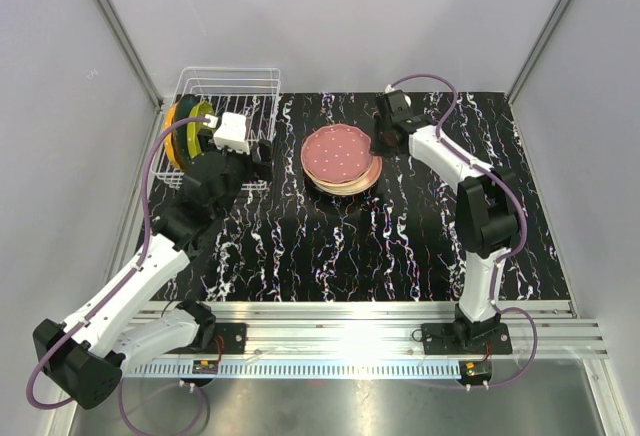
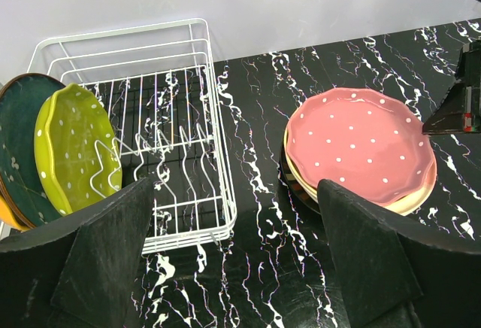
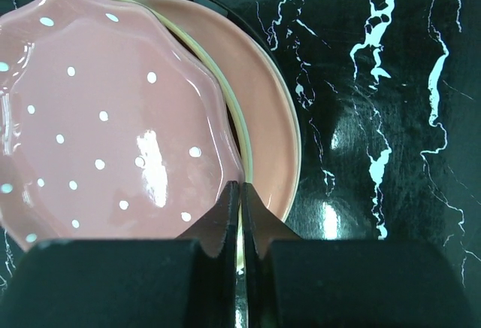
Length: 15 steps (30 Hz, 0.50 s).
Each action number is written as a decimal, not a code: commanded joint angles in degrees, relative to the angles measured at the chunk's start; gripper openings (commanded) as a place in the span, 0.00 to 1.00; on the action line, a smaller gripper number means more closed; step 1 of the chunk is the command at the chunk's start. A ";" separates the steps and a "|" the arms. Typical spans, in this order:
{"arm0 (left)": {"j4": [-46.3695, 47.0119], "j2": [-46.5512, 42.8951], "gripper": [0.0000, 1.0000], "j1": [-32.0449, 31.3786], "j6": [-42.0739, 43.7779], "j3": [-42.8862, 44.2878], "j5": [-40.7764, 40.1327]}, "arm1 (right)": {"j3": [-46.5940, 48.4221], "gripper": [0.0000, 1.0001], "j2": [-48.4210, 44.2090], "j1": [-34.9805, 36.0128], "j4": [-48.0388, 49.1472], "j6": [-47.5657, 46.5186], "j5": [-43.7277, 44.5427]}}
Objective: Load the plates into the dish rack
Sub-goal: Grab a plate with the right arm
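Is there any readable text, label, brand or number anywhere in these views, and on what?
None can be read.
The pink plate and the green plate carry only white dots.
The dish rack and the tabletop bear no lettering.
Small red part by the left arm's base: too small to tell.

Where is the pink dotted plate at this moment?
In the top view, the pink dotted plate tops the stack at mid-table, just right of the dish rack, with the right gripper at its right edge.
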 commanded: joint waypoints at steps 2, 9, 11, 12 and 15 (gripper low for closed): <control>2.48 -1.23 0.93 -0.27 0.29 1.74 -1.04 | 0.42 0.00 -6.26 -0.90 -0.25 0.56 -0.20; 2.48 -0.79 0.93 -0.27 -0.06 1.65 -0.60 | -0.64 0.00 -9.07 -1.52 -0.69 1.00 -0.46; 2.56 -0.79 0.93 -0.27 -0.06 1.65 -0.60 | -1.43 0.00 -9.43 -1.70 -0.61 1.00 -0.55; 2.56 -0.71 0.93 -0.27 -0.06 1.65 -0.60 | -1.78 0.00 -9.78 -1.78 -0.43 1.09 -0.72; 2.56 -0.53 0.93 -0.27 -0.06 1.65 -0.60 | -2.92 0.00 -9.70 -1.87 0.18 1.18 -1.25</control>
